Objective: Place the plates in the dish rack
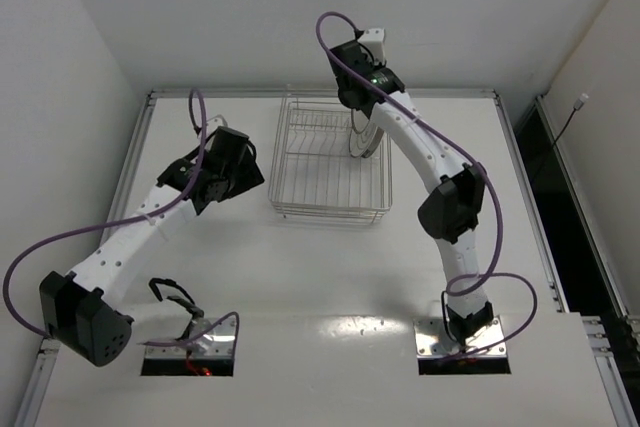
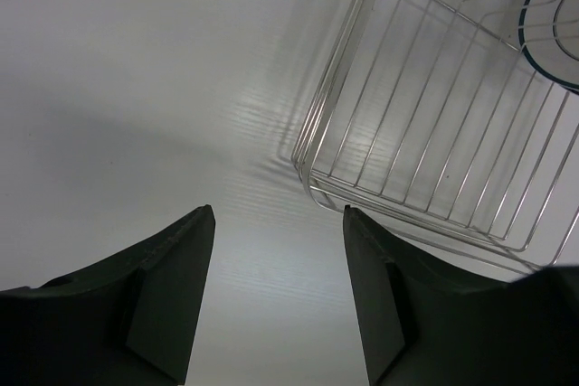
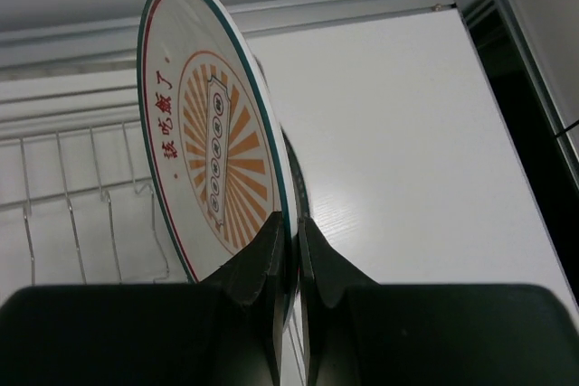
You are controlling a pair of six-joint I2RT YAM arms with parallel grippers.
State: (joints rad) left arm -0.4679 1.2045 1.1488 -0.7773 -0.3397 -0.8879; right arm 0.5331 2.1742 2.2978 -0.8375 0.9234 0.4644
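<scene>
**Sunburst plate held on edge over the rack's right side**

The dish rack sits at the middle of the table, towards its far edge. The right arm reaches over the rack's right end. The left claw hangs just beside the rack's left wall, its jaws apart with nothing between them and only bare table below.

From above, the sunburst plate is a thin upright sliver inside the rack's right half, and the wrist hides most of the grip. The right wrist view shows what that view hides. The right claw is clamped on the plate's lower rim, and the orange rays and dark rim face the rack's upright tines. A dark curved edge sits close behind the plate, and I cannot tell what it belongs to.

The left wrist view looks through the rack's near corner. It shows bare wire floor on that side and a dark-rimmed plate edge at the far end, though which plate it is cannot be told. A raised rail borders the table's far edge.
</scene>
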